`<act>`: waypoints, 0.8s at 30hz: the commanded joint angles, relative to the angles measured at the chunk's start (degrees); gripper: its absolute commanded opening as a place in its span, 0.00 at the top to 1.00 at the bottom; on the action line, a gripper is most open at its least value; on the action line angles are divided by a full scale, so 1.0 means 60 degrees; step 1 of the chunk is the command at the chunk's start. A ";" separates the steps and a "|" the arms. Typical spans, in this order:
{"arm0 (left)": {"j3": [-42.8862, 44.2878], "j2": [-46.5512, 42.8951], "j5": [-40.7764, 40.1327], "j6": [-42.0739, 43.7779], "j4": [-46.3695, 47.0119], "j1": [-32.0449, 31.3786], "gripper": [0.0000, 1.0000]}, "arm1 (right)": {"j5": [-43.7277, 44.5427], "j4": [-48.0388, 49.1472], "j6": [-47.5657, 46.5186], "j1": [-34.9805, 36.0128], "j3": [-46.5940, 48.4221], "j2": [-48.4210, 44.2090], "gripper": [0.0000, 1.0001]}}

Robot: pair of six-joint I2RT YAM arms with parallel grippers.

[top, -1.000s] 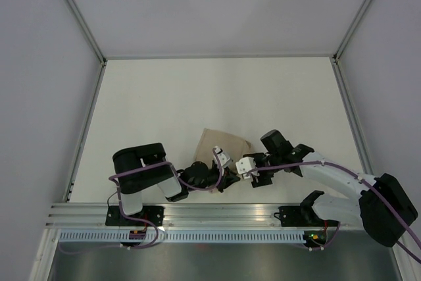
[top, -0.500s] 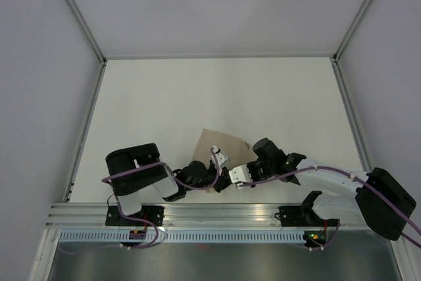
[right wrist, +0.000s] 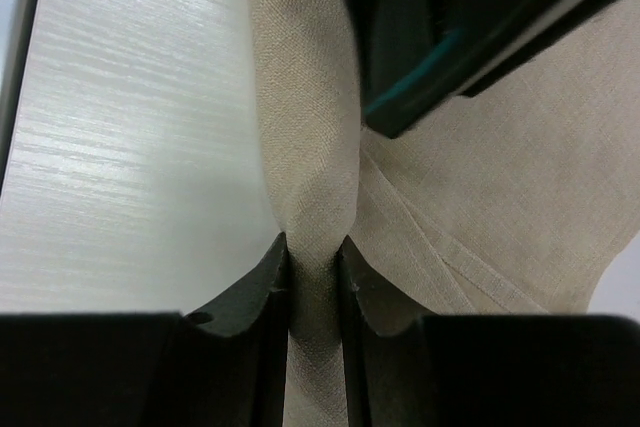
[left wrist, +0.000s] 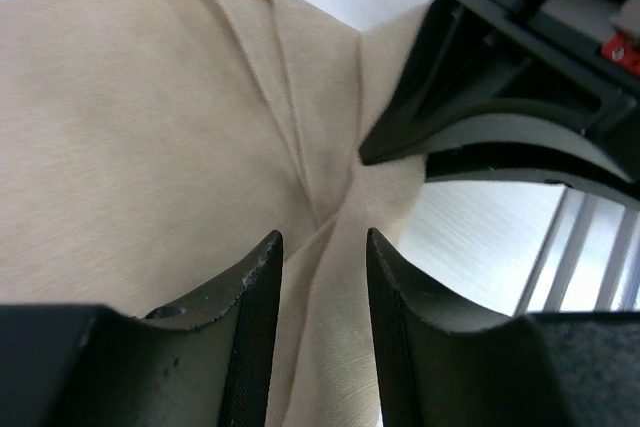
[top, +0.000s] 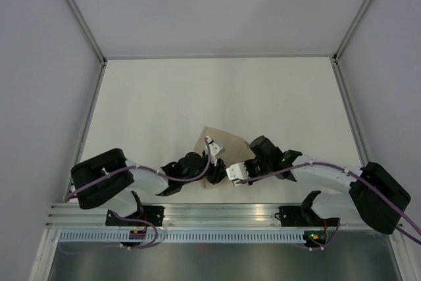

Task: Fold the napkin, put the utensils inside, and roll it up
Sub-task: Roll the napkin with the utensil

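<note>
One table: pale top; all the work sits at its near middle, just ahead of the arm bases.
Napkin: tan cloth lying on the table between the two arm tips. It is partly gathered, not flat. A raised ridge runs through it, with creases fanning out from the ridge.
Right end effector: clenched on the napkin. The wrist view shows the ridge squeezed thin between both fingers.
Left end effector: jaws apart, straddling a crease, nothing pinched as far as the view shows. The other arm's black finger is just beside it.
Utensils: not seen in any view. Whether they are under the cloth or the arms, cannot tell.
Step, judged: folding, with placing and rolling not yet done.
Doing it well: carry the pinched ridge over in a low arc with light tension so the rest of the cloth does not drag. Have the left tip pin or take the neighbouring edge so the fold line stays straight. Lay the edge flat before letting go.
Watch for: the two tips are nearly touching, so move one at a time. How many layers the right one holds, cannot tell.
</note>
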 commanded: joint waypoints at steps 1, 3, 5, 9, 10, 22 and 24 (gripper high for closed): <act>0.0231 -0.1216 -0.1215 0.0104 -0.0987 0.0258 0.57 | 0.0501 -0.1137 0.0326 -0.0016 0.0057 0.0736 0.91; 0.0289 -0.1745 -0.1903 0.0060 -0.1704 0.0287 0.57 | 0.0559 -0.1240 0.0443 -0.0030 0.0277 0.0956 0.92; 0.0567 -0.2418 -0.2909 -0.0071 -0.2522 0.0389 0.57 | 0.0560 -0.1328 0.0706 -0.0016 0.0525 0.1293 0.92; 0.1270 -0.3241 -0.4319 -0.0744 -0.5155 0.0799 0.60 | 0.0632 -0.1475 0.1424 -0.0016 0.1141 0.2214 0.94; 0.1430 -0.3445 -0.4554 -0.0891 -0.5439 0.0902 0.61 | 0.0633 -0.1475 0.1672 -0.0016 0.1273 0.2376 0.94; 0.2237 -0.6288 -0.6476 0.0892 -0.6305 0.1386 0.60 | -0.0055 -0.4386 0.2216 0.0028 0.5064 0.6507 0.98; 0.2398 -0.6435 -0.6446 0.1128 -0.6335 0.1386 0.60 | -0.0333 -0.4710 0.2202 0.0028 0.5462 0.7077 0.99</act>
